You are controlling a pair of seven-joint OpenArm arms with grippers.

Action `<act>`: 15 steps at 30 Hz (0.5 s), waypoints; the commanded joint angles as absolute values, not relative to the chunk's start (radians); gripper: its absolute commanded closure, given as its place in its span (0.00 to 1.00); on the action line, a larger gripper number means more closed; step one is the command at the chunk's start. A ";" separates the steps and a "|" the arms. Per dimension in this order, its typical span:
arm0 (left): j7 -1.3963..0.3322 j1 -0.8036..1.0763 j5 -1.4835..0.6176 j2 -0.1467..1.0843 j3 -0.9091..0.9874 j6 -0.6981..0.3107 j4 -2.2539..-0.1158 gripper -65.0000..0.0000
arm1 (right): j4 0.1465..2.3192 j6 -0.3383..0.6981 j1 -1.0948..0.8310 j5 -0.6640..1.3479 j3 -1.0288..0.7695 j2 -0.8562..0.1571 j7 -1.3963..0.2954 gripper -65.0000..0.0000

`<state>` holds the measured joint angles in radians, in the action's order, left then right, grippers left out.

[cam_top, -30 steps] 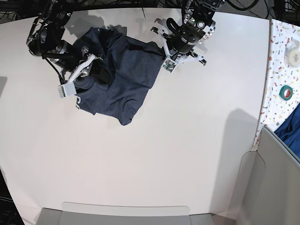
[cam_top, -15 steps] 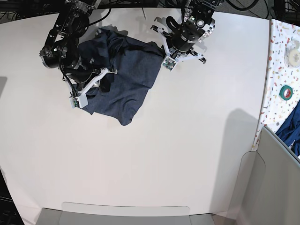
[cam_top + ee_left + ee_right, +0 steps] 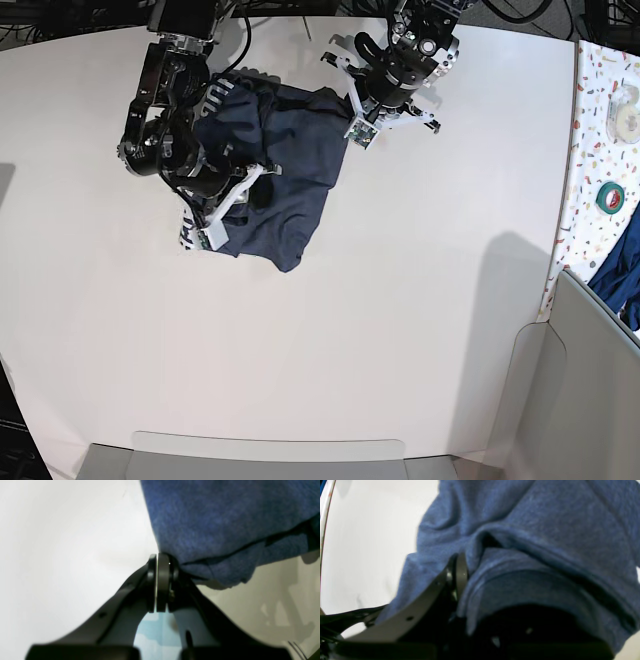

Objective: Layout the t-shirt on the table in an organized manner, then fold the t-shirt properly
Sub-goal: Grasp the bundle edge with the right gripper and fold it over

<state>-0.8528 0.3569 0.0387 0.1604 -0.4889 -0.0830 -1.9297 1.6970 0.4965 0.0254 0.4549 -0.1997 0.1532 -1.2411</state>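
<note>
Base view, reading left to right: my right gripper [image 3: 240, 185] is buried in the near-left part of the t-shirt [image 3: 290, 160], and its wrist view shows a fold of blue cloth pinched against the one finger I can see, so I take it as clenched on fabric. The shirt sits bunched in a lump on the far-left part of the table [image 3: 400, 330], with creases and overlapping layers, and only a sliver of white lettering shows at its left edge. Further right, my left gripper [image 3: 352, 100] has its jaws pressed flat together on the shirt's right edge (the wrist view shows a thin edge of cloth trapped there). I judge the layout step only begun: nothing is spread flat yet, and all the folding is left.
</note>
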 commanded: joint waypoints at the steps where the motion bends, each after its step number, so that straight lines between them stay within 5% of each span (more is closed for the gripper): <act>1: -0.854 0.358 0.035 0.159 -0.490 -0.085 -1.945 1.00 | 1.727 0.496 0.053 0.484 -0.180 0.157 -1.222 0.89; 15: -0.854 0.372 0.033 0.160 -0.527 -0.085 -1.943 1.00 | 1.666 0.496 0.156 0.478 0.062 0.157 -1.222 0.45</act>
<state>-0.8490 0.3656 0.0418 0.1612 -0.5186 -0.0784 -1.9308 1.6485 0.4965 0.1314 0.4500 0.0536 0.1497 -1.2438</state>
